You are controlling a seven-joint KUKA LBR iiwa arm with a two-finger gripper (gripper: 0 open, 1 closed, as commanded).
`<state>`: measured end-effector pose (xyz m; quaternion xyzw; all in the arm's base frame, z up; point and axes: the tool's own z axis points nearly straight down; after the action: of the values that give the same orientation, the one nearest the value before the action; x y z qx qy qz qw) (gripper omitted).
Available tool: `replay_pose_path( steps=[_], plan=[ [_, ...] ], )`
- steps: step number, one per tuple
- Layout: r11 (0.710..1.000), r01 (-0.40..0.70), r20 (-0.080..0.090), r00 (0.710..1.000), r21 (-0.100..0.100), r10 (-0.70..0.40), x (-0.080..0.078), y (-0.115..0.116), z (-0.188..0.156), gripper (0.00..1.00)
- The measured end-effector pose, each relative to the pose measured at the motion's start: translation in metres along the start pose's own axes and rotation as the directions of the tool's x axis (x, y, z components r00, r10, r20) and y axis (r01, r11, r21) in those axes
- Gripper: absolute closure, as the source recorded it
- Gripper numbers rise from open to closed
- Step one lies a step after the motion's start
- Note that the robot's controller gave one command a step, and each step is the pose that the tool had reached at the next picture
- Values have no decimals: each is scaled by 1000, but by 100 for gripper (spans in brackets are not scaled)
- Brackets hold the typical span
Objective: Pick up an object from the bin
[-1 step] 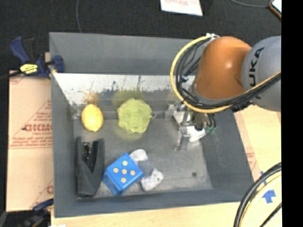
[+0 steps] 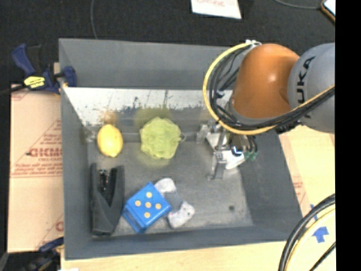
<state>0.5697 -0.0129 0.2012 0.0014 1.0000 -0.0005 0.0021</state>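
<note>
My gripper hangs low over the bin floor in the right half of the bin, below the arm's orange cover. A green, crinkled lettuce-like thing lies to its left near the back wall, apart from it. A small white and grey crumpled thing lies on the floor to the gripper's lower left, beside a blue die with yellow dots.
A yellow lemon sits at the back left. A black stapler lies along the left wall. The arm and its cables reach in from the right, above the bin's right wall.
</note>
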Motion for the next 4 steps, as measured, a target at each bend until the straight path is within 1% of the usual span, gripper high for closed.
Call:
replay_pose_path(
  steps=[1,2,3,4],
  plan=[
    [983,185,7,983,2,-185,-46,4,26,0],
    [994,111,9,994,1,-111,-70,8,14,0],
    [921,390,2,921,1,-390,-62,-6,90,0],
    [959,282,10,959,2,-282,-71,13,-21,0]
  ],
)
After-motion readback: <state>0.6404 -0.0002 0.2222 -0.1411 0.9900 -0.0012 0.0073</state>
